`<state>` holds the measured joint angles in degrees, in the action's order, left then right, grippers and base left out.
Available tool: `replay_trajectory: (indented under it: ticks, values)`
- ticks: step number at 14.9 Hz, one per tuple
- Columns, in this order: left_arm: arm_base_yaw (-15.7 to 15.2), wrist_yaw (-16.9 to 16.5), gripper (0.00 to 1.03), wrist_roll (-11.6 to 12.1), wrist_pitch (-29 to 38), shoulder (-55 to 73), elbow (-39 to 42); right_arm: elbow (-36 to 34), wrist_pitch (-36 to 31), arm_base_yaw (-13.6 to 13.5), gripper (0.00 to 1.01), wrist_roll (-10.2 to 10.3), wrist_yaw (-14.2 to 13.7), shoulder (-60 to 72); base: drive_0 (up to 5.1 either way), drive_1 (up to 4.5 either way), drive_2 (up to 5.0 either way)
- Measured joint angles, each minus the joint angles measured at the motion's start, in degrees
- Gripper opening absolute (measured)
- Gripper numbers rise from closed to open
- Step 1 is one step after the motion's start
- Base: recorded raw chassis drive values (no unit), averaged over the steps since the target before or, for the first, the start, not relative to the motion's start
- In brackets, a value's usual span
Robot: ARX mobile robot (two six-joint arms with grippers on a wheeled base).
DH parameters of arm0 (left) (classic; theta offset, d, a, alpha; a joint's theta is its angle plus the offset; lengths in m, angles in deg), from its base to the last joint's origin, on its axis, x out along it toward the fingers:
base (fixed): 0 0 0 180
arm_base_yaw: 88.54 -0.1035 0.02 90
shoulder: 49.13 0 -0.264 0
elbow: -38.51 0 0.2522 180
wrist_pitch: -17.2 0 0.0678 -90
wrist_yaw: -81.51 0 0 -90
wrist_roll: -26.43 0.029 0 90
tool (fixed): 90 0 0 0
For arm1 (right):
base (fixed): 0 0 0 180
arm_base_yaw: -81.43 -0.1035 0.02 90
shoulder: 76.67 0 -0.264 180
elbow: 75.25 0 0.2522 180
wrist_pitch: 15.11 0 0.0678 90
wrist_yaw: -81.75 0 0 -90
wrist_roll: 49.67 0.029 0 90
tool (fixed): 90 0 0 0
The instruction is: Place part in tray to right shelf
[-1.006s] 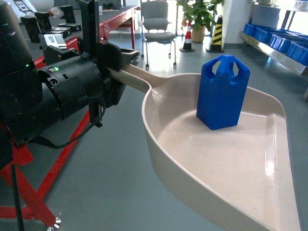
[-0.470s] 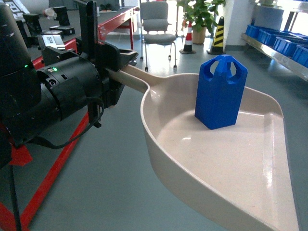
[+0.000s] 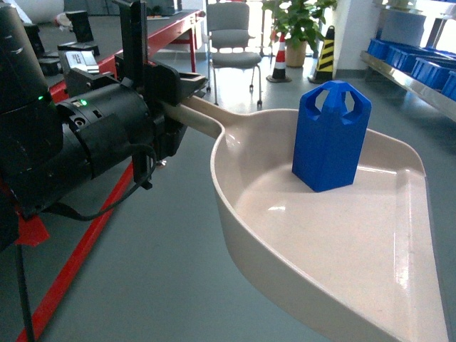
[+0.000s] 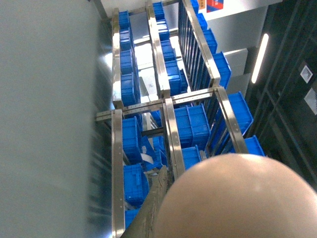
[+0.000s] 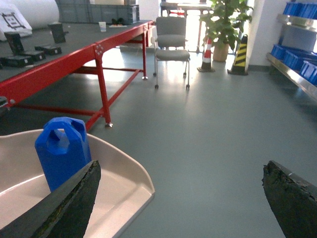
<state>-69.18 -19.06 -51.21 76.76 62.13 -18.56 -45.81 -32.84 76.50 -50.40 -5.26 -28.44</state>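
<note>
Part [image 3: 330, 135] stands upright in the tray [image 3: 299, 235], toward the handle end. Left gripper [image 3: 178, 100] is clamped on the tray handle. Right gripper [image 5: 181, 198] has its jaws apart and holds nothing; part lies to its left. Shelf [image 3: 420, 68] sits far right of the tray, well apart.

Tray carrying 1 blue part above grey floor

The part [image 3: 331, 135] stands upright inside the tray [image 3: 299, 235], near its back wall; on the floor [image 5: 213, 129] behind the tray stand a red-framed tabletop [image 5: 74, 54] and a chair [image 5: 171, 42].
</note>
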Motion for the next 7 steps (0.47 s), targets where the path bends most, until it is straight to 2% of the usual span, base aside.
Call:
replay_trajectory:
  ticks: [7]
  values:
    - [0.0, 0.1, 0.12, 0.0, 0.4, 0.0, 0.0, 0.0, -0.1, 0.0, 0.98, 0.0, 0.0, -0.1, -0.1, 4.23, -4.4]
